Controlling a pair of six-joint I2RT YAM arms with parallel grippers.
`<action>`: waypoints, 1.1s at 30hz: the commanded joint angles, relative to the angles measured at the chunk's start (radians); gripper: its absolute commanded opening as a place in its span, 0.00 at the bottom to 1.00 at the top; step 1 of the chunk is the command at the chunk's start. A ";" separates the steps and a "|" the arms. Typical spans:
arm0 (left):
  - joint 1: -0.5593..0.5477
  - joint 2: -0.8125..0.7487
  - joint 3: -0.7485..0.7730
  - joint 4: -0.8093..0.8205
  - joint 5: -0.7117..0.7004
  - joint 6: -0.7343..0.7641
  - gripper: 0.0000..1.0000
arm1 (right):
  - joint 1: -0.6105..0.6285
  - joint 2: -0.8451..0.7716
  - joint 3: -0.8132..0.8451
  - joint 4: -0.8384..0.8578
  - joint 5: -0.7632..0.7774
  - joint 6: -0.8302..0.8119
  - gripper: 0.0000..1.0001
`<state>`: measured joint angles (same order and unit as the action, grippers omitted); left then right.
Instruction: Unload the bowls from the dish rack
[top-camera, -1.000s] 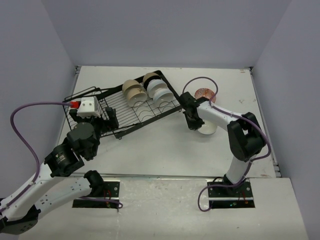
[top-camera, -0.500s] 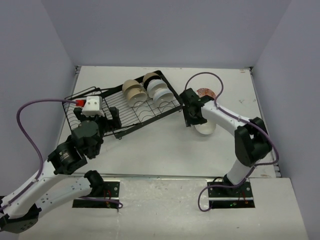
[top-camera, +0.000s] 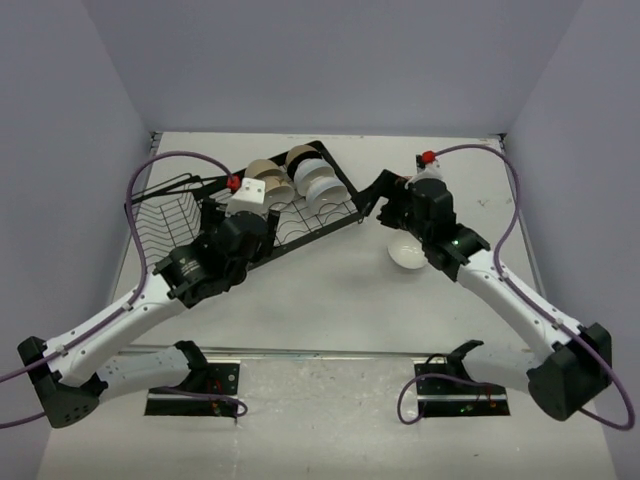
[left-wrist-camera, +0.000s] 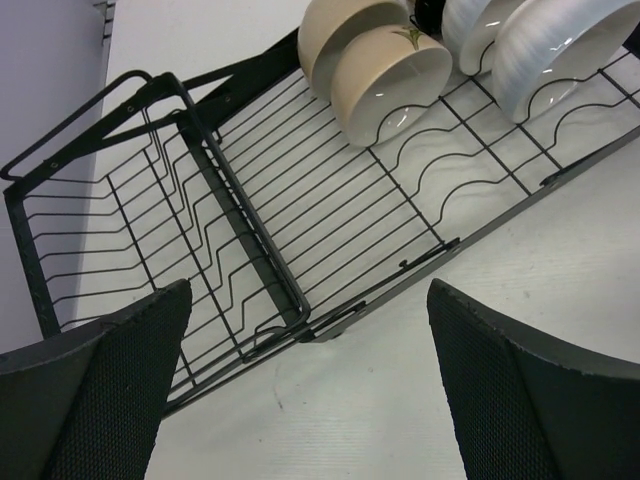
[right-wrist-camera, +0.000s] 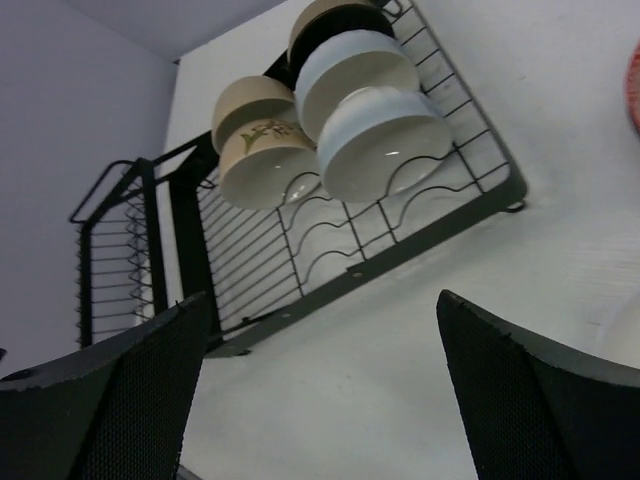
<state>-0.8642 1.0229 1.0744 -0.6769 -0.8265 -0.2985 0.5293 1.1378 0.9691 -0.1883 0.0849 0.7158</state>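
Note:
The black wire dish rack (top-camera: 300, 222) lies slanted at the back left of the table. Two beige bowls (left-wrist-camera: 385, 70) and two white bowls (right-wrist-camera: 378, 140) stand on edge in its slots, with a black-lined one (right-wrist-camera: 335, 22) behind them. One white bowl (top-camera: 407, 254) sits upright on the table to the right of the rack. My left gripper (top-camera: 232, 232) hangs open over the rack's near rail (left-wrist-camera: 420, 265), holding nothing. My right gripper (top-camera: 376, 204) is open above the table between the rack's right corner and the loose white bowl.
A red-brown rim (right-wrist-camera: 635, 90) of another bowl shows at the right edge of the right wrist view; my right arm hides that bowl from above. The rack's deeper basket section (left-wrist-camera: 110, 250) holds nothing. Grey walls enclose the table on three sides.
My right gripper opened and let go of the white bowl, which now rests on the table, then rose and pulled back. My left arm swung right and down over the rack.

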 joint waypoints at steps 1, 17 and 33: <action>0.001 -0.055 0.010 -0.035 -0.020 0.013 1.00 | -0.018 0.124 -0.068 0.341 -0.115 0.305 0.93; 0.178 -0.328 -0.189 0.226 0.091 0.071 1.00 | -0.022 0.723 0.080 0.812 -0.070 0.727 0.70; 0.192 -0.316 -0.194 0.234 0.228 0.084 1.00 | -0.005 0.938 0.095 1.193 -0.024 0.781 0.48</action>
<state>-0.6788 0.7158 0.8852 -0.4858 -0.6388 -0.2413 0.5140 2.0411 1.0504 0.8722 0.0135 1.4631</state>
